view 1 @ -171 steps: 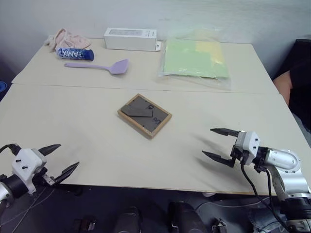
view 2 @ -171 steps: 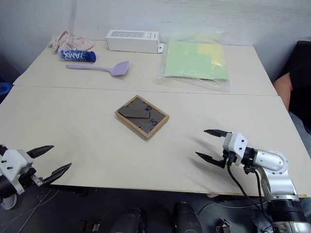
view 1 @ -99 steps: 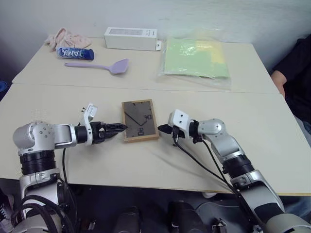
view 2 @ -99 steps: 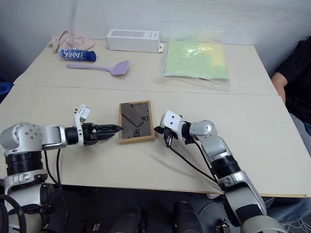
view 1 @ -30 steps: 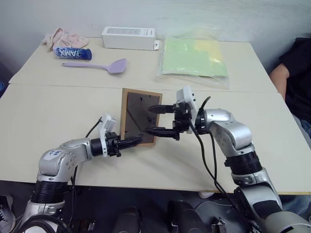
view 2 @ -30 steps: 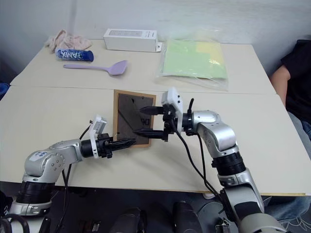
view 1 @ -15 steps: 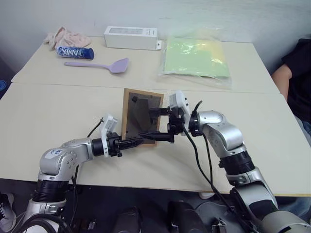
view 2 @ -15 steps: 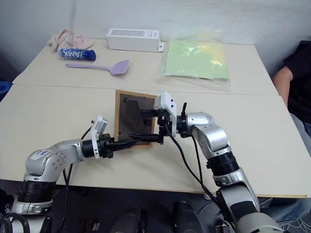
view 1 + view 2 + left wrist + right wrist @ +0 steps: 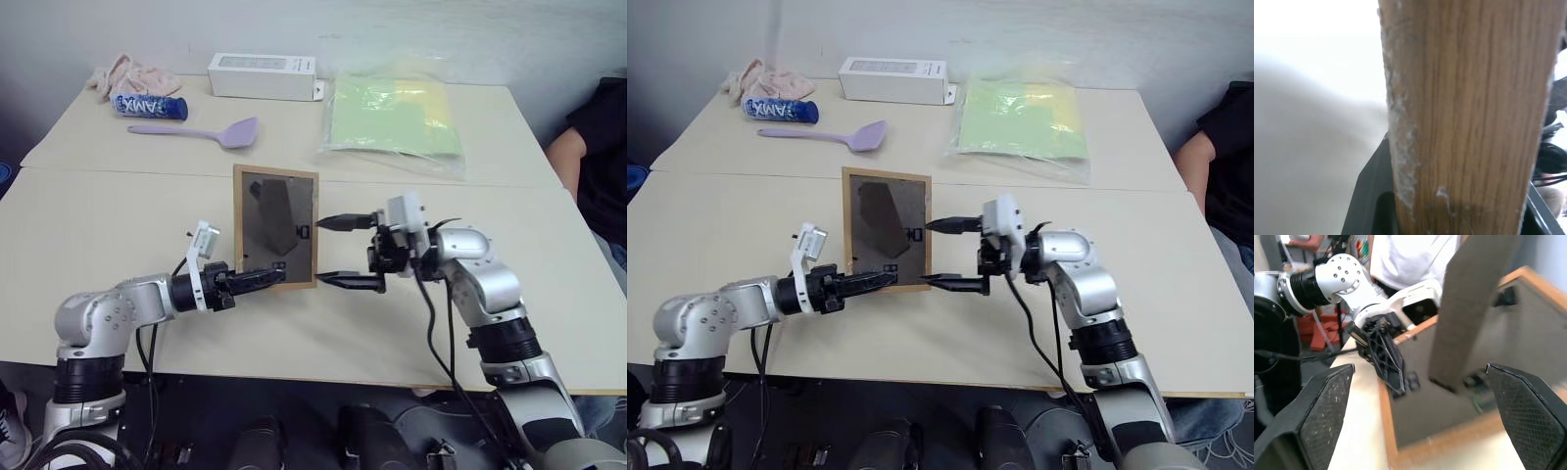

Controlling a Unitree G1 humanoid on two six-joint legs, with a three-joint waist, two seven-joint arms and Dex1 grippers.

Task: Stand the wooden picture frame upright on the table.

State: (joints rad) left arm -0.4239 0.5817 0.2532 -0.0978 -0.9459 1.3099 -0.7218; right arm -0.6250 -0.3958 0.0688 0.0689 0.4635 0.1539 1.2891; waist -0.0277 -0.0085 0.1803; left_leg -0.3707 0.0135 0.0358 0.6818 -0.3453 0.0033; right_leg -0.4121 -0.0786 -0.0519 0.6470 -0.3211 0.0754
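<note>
The wooden picture frame (image 9: 275, 228) is raised on edge near the middle of the table (image 9: 118, 220), just on the near side of the seam, its dark back panel and fold-out stand (image 9: 277, 211) facing the robot. It is held roughly upright, lower edge lifted clear of the tabletop.

Left gripper (image 9: 263, 277): fingers nearly together, clamped on the frame's left wood border near its near-left corner. The left wrist view shows the light wood border (image 9: 1464, 112) running up between the two black fingers (image 9: 1369, 196), so the hold is confirmed.

Right gripper (image 9: 345, 252): spread wide, holding nothing. It points toward the frame from the robot's right, upper finger (image 9: 343, 221) level with the frame's mid-height, lower finger (image 9: 345, 281) near the lower right corner; both tips sit just beside the border, apart from it. In the right wrist view the back panel (image 9: 1459, 396) and stand lie between its fingers, with the left gripper gripping the border beyond.

Far half of the table — a white oblong box (image 9: 262, 76), a blue tube (image 9: 149, 106), a pink cloth (image 9: 132, 74), a lilac spatula (image 9: 201, 130), and a clear bag of green and yellow sheets (image 9: 397, 116), all well apart from the frame. A person's arm (image 9: 566, 157) shows at the table's right edge.
</note>
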